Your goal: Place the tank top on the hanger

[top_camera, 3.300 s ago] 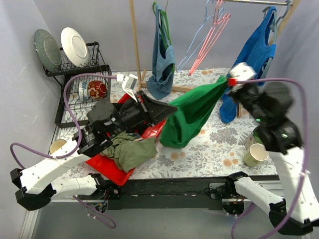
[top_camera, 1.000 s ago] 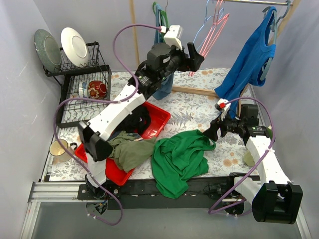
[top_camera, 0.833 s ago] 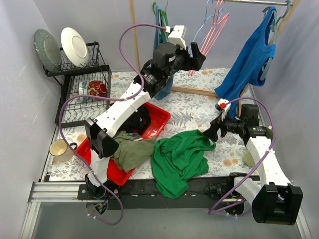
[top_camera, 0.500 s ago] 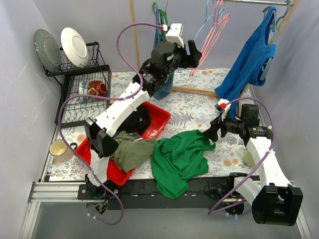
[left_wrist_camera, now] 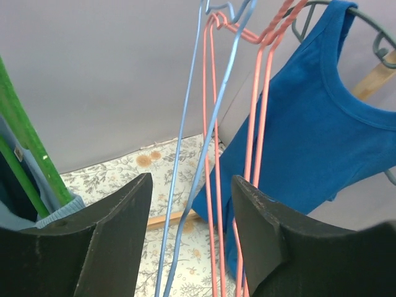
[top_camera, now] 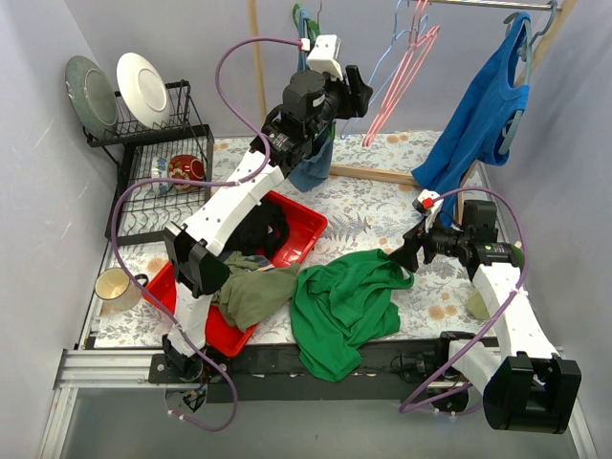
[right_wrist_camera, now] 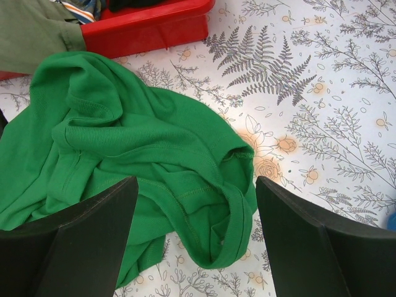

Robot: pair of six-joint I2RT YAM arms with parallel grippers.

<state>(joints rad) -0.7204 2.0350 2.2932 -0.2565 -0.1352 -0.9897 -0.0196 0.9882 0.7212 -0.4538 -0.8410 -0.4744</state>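
Tank top (top_camera: 344,301): bright emerald green, ribbed knit with stitched hems, crumpled in heap on floral table (top_camera: 382,196) beside red tray (top_camera: 308,228), lower part spilling over near edge. Right gripper (right_wrist_camera: 196,182) above it, fingers spread, empty. Left gripper (left_wrist_camera: 192,185) raised, fingers spread, light-blue hanger (left_wrist_camera: 214,124) wires between them, ungripped.

tank top (top_camera: 344,301) emerald green | hanger (left_wrist_camera: 193,204) light blue | tray (top_camera: 304,232) red | tablecloth (right_wrist_camera: 346,111) white (fern-and-flower print)
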